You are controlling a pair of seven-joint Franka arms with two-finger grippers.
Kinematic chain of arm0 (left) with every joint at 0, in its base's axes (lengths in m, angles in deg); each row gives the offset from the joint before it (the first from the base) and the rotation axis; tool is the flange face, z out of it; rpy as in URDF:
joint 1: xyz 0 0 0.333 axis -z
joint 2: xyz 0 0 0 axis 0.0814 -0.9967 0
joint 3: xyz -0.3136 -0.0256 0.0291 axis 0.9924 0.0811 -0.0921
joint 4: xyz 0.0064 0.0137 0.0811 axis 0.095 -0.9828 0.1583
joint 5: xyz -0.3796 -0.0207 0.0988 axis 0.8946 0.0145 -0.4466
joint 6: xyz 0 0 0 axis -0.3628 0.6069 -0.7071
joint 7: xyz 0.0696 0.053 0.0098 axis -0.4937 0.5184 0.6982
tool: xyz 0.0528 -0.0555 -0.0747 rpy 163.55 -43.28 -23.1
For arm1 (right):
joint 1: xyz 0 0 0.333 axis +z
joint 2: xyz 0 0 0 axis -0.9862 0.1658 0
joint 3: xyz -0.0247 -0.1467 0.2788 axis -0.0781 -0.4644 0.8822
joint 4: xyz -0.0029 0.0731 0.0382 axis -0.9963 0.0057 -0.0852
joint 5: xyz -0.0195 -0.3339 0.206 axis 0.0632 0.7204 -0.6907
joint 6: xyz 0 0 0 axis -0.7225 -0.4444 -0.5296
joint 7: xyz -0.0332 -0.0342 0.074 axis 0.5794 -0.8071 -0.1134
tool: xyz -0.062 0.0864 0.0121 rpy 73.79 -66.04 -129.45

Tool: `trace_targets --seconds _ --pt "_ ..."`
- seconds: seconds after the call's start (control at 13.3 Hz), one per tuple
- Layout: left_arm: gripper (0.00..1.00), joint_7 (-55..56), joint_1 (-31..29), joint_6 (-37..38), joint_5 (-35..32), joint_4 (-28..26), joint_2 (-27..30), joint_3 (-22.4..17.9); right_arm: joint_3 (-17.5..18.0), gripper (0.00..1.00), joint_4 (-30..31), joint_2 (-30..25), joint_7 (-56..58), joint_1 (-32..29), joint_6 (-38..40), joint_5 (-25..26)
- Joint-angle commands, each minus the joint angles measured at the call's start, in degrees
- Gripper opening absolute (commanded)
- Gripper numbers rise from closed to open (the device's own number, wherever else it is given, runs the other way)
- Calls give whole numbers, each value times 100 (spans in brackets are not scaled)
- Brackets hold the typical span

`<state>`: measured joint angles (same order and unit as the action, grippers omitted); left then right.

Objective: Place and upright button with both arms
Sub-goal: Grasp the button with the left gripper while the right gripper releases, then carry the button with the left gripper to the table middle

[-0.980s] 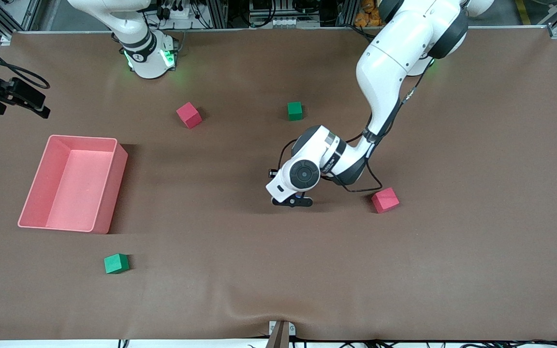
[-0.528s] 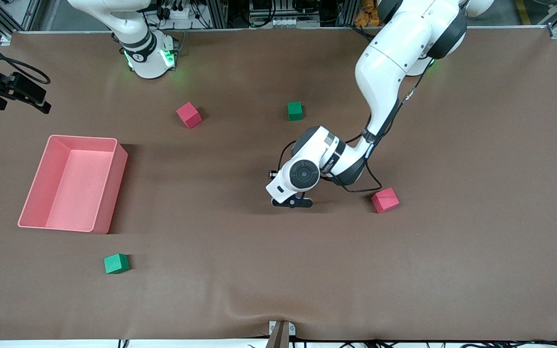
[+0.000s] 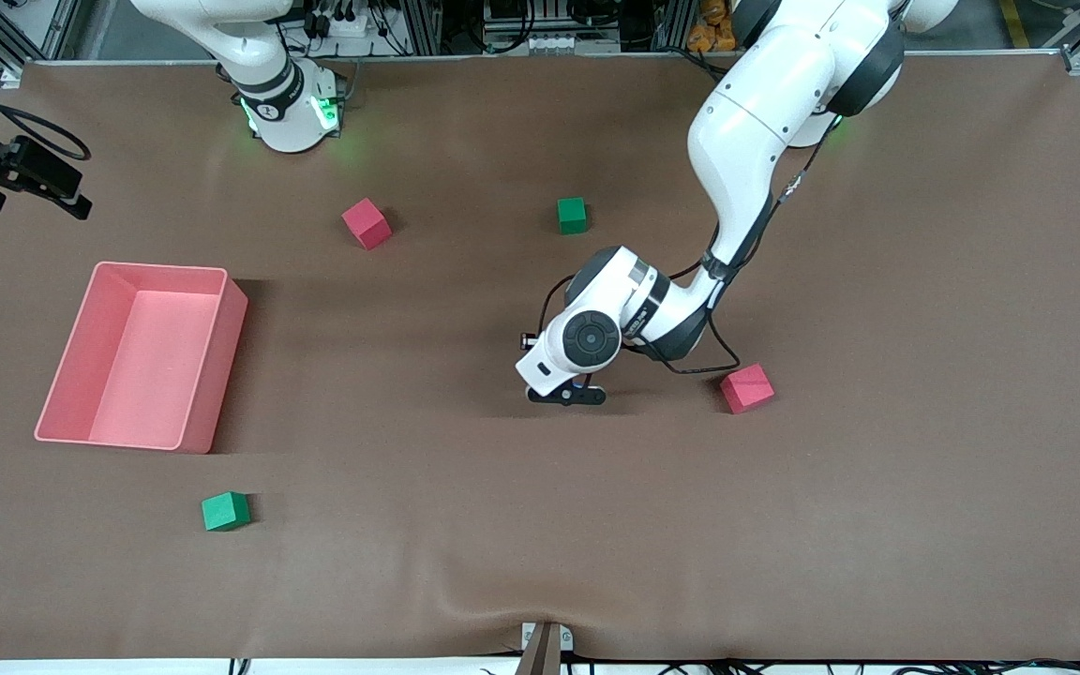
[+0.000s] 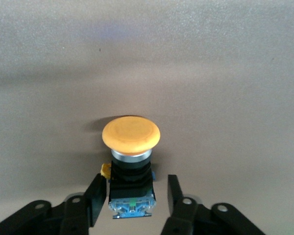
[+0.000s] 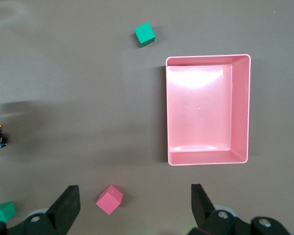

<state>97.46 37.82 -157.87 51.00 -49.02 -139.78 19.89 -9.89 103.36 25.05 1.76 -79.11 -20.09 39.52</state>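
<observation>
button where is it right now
The button lies on the table near its middle, between the fingers of the left end effector, with a red cube beside it toward the left arm's end.

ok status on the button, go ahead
Left gripper low at mid-table, fingers either side of the button, one still apart. Right gripper open, waiting above the tray. Nothing in the way.

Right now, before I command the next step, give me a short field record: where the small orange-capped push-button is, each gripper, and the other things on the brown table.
button: orange-capped push-button lying on its side on the brown table mat, mid-table
left gripper: left gripper low at the mat, fingers straddling the button's black body, one finger touching, a gap at the other
right gripper: right gripper open, raised above the pink bin's end of the table, waiting
bin: pink plastic bin, nothing in it
cubes: two red foam cubes, two green foam cubes
</observation>
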Motion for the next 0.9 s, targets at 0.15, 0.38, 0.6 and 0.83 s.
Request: trace_targets --seconds 0.15,0.38,0.6,0.83 --pt "48 -108 59 -35 87 192 -128 -64 -80 100 -47 14 215 -12 10 36" --pt "27 -108 33 -26 87 166 -128 -72 -45 100 -74 14 215 -65 18 45" --pt "0 -90 42 -35 69 174 -32 -64 -45 100 -74 14 224 -65 27 80" --pt "0 -2 278 -403 -1 157 327 -291 -44 100 -74 14 399 -56 27 106"
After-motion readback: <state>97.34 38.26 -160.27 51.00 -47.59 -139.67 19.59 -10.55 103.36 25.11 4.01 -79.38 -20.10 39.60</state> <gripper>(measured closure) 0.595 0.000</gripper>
